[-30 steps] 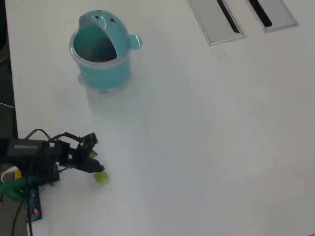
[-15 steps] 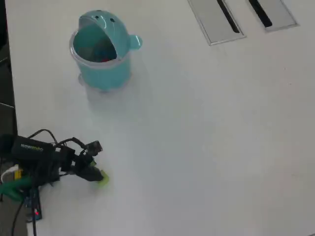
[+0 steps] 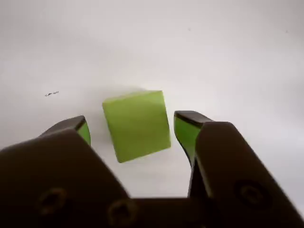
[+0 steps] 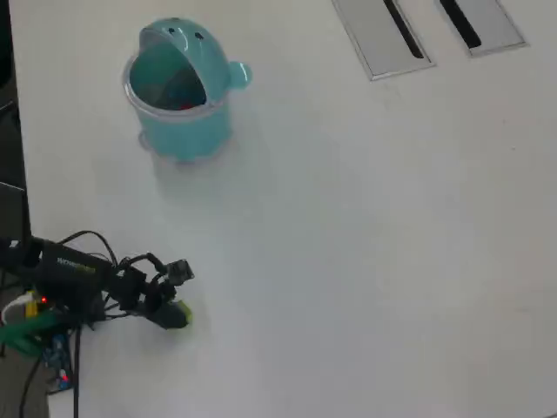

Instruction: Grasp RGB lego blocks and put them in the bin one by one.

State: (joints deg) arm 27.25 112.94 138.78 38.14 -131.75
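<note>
We look down on a broad white table [image 4: 374, 244], smooth and evenly lit, with only soft shadows. At its top edge we see two grey metal cable-port plates [image 4: 380, 37], set at a slant, each with a dark slot (the right one is cut off by the frame). Along the left edge we see a dark strip [image 4: 10, 174] beyond the table.

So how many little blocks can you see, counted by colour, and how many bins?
Yellow-green block: 1, on the table between the open jaws of the gripper.
Red block: 1, a red bit showing inside the bin.
Blue block: 0 that can be made out; the inside of the bin is too blurry.
Bin: 1.
Total: 3 things, 2 blocks and 1 bin.
</note>
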